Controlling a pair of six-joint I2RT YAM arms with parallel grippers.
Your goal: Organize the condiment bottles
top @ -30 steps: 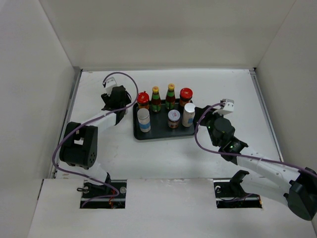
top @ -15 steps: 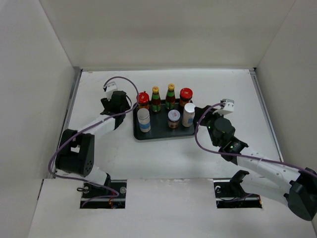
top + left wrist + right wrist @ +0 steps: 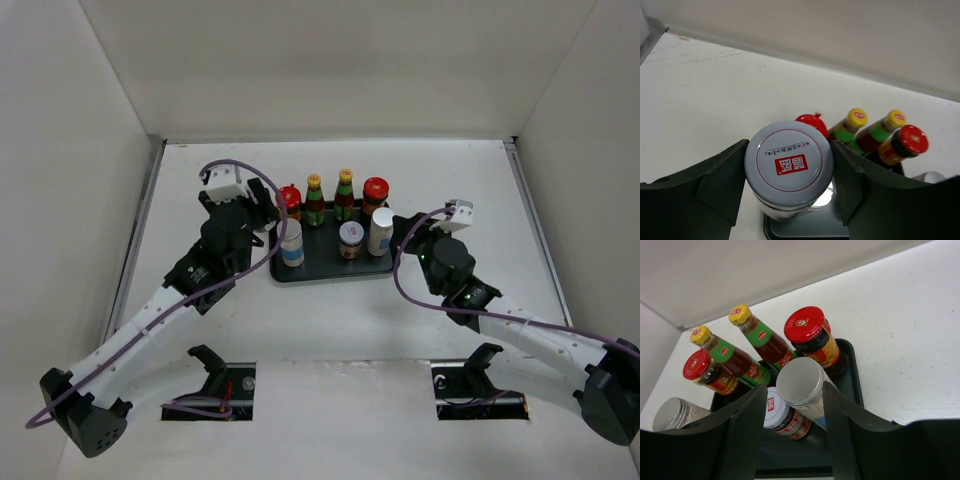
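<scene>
A flat white table (image 3: 330,320) fills the middle of the overhead view, closed in by white panels at the left, right and top. Directly on it, just above centre, lies a black rectangular plastic tray (image 3: 320,278). Along the tray's upper edge stand two red-capped dark jars (image 3: 375,190) with two slim green yellow-capped bottles (image 3: 314,200) between them. Nearer its lower edge stand two white cylinders (image 3: 291,245) either side of a short white-lidded jar (image 3: 350,241).

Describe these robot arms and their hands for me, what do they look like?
The left arm and right arm are slim white tubes linked by chunky black joints, each trailing a looping purple cable. A small white box sits near each wrist. The left hand and right hand each have two broad, dark, wedge-shaped fingers.
</scene>
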